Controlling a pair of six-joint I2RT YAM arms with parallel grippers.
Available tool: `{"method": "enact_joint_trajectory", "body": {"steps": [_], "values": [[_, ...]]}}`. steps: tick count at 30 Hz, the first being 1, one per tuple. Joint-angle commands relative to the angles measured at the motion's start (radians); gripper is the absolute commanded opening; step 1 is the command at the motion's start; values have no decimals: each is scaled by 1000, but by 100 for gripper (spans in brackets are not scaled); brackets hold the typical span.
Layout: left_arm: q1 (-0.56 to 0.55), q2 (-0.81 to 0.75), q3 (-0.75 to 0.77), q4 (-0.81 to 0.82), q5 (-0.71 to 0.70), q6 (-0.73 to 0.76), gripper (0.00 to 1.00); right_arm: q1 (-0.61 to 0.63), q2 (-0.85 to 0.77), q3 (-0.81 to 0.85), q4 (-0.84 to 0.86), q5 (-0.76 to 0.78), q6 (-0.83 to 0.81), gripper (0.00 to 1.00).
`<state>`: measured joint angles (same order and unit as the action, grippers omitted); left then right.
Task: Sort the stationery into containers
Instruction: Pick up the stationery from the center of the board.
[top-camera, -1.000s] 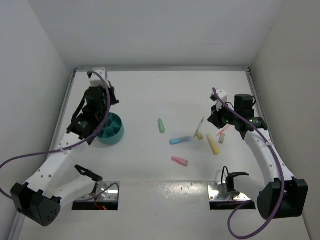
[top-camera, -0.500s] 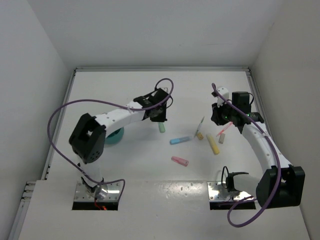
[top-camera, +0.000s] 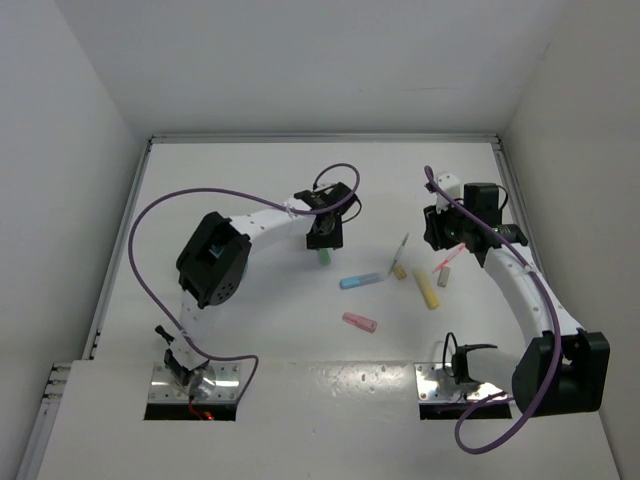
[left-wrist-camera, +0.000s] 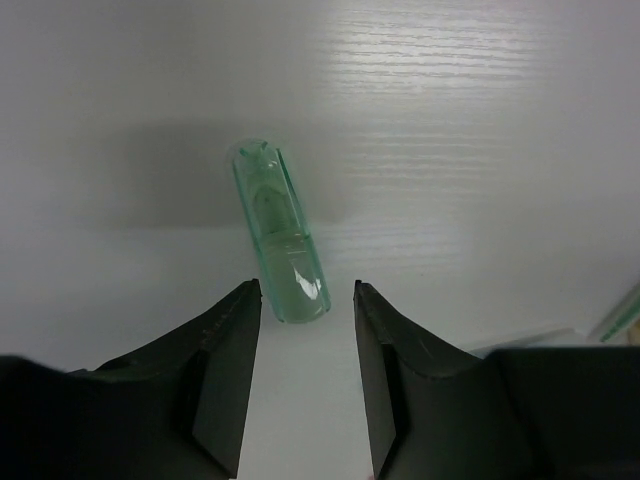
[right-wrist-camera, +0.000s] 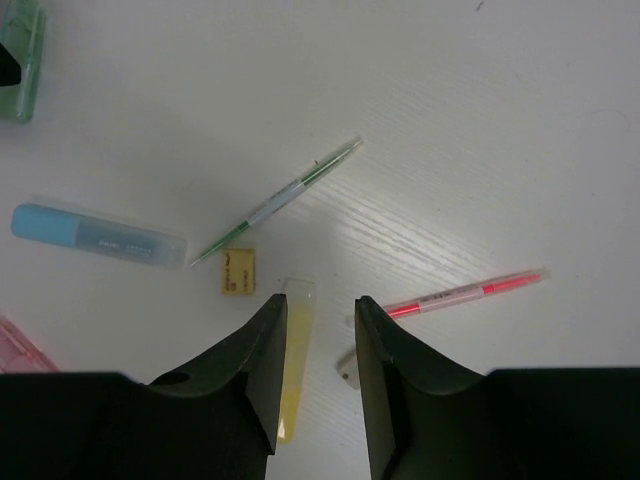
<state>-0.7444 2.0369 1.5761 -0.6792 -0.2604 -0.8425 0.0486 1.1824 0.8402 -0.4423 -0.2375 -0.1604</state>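
A pastel green marker (left-wrist-camera: 280, 232) lies flat on the white table. My left gripper (left-wrist-camera: 305, 290) is open right over it, and the marker's near end sits between the fingertips without touching them; from above the gripper (top-camera: 325, 238) is at the marker (top-camera: 323, 257). My right gripper (right-wrist-camera: 320, 300) hangs open above a yellow marker (right-wrist-camera: 297, 345) and a small beige piece (right-wrist-camera: 348, 365). It holds nothing. Nearby lie a thin pink pen (right-wrist-camera: 465, 293), a thin clear pen with green ink (right-wrist-camera: 285, 195) and a blue marker (right-wrist-camera: 95, 235). The container is hidden behind the left arm.
A pink marker (top-camera: 360, 322) lies nearest the arm bases. A small yellow square piece (right-wrist-camera: 237, 271) lies by the clear pen's tip. The left arm's elbow (top-camera: 213, 262) stretches over the table's left half. White walls close in the table on three sides.
The left arm swung from the table's left side over to the green marker and its jaws opened. The right gripper's jaws opened a little; that arm barely moved.
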Motion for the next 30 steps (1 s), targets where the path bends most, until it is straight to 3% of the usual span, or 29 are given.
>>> {"method": "enact_joint_trajectory", "body": {"steps": [1, 14, 30], "values": [[7, 19, 55, -19, -19, 5, 48, 5, -6, 42, 36, 10, 10, 35], [36, 106, 113, -66, -56, -13, 50, 5, -15, 42, 36, 20, 10, 35], [56, 163, 142, -76, 19, -55, 50, 5, -24, 42, 36, 20, 10, 35]]}}
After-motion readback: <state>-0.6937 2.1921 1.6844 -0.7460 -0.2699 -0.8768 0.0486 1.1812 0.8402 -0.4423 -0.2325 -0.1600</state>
